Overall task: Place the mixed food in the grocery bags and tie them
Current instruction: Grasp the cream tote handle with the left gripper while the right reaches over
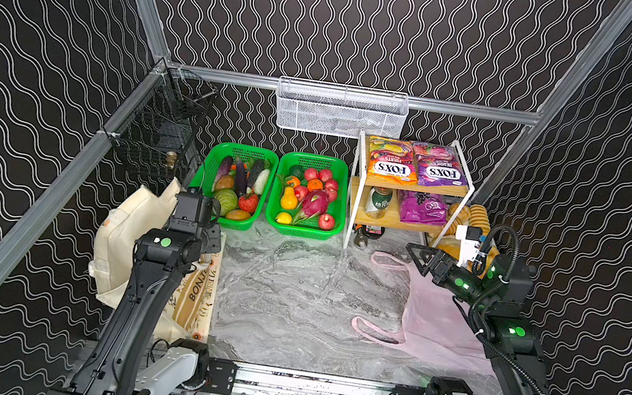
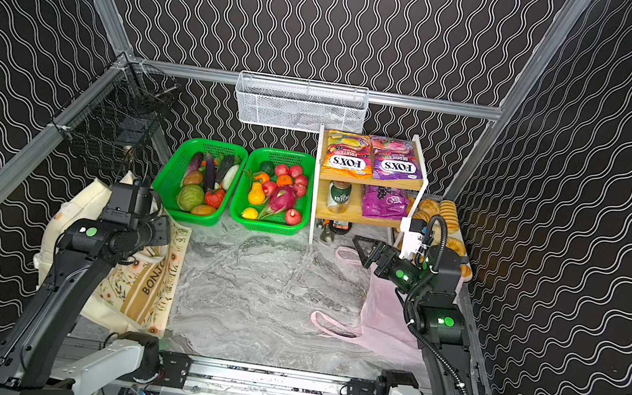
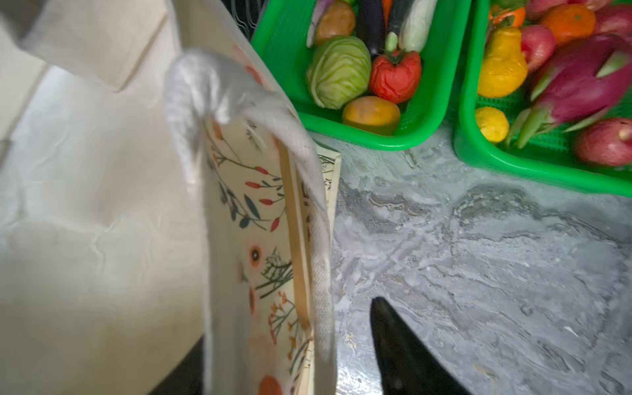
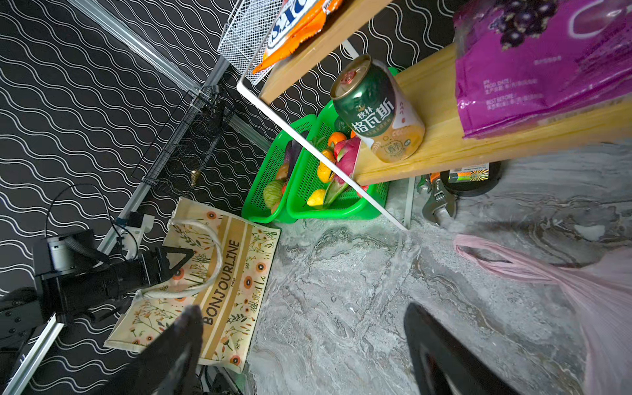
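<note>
The cream floral tote (image 1: 125, 230) lies at the left. Its printed panel and rope handle (image 3: 307, 212) stand between the jaws of my left gripper (image 3: 284, 325). A gap shows beside the one visible finger (image 3: 393, 345); the tote hides the other. The pink plastic bag (image 1: 435, 320) lies flat at the right, and my right gripper (image 1: 417, 255) hovers open over its far handle. Dragon fruit (image 1: 314, 203), pear (image 1: 289, 199), lemon (image 1: 283, 217), apples and orange (image 1: 315, 184) sit in the right green basket (image 1: 301, 233). The rack holds the orange FOX'S packet (image 1: 389, 162), green can (image 4: 379, 109) and grape packet (image 4: 547, 61).
A second green basket (image 1: 204, 174) holds vegetables. The white rack (image 1: 352, 195) also carries a purple FOX'S berries packet (image 1: 438, 167). Bread rolls (image 1: 471, 218) lie behind the right arm, and a wrench (image 4: 439, 201) lies under the rack. Wire baskets (image 1: 339, 111) hang on the walls.
</note>
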Action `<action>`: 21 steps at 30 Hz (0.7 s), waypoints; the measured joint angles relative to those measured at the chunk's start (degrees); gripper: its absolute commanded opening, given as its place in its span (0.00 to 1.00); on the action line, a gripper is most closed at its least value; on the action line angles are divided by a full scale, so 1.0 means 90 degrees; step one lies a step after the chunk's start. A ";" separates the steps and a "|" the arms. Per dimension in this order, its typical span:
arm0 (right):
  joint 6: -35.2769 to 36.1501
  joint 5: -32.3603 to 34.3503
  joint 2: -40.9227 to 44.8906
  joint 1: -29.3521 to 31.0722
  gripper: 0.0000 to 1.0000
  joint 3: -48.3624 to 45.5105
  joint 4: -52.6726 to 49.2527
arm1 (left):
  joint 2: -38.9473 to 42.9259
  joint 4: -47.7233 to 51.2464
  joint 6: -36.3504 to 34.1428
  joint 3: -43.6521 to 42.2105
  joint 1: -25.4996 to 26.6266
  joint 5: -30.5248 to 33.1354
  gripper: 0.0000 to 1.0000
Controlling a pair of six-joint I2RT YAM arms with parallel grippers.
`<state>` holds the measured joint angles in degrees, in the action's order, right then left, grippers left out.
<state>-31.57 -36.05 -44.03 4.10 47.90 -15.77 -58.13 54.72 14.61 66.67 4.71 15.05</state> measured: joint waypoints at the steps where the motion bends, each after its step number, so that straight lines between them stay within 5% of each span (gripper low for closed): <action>1: -0.0056 0.0000 0.0007 0.0005 0.94 -0.0015 0.0032 | -0.0024 0.0017 -0.0002 0.0005 0.0000 -0.0223 0.17; 7: -0.0085 0.0041 0.0002 0.0029 0.94 -0.0051 0.0090 | -0.0056 0.0112 0.0209 0.0083 0.0002 -0.1644 0.01; 14: -0.0148 0.0046 0.0015 0.0049 0.94 -0.0117 0.0107 | -0.0228 0.0219 0.0959 0.0420 0.0240 -0.2888 0.04; 21: -0.0206 -0.0049 -0.0097 0.0158 0.94 -0.0078 0.0129 | -0.0593 -0.0080 0.1863 0.0476 0.1698 -0.3150 0.11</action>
<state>-33.43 -36.49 -44.91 5.52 47.20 -14.61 -63.46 54.00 31.38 70.96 19.99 -13.30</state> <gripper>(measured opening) 0.938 0.077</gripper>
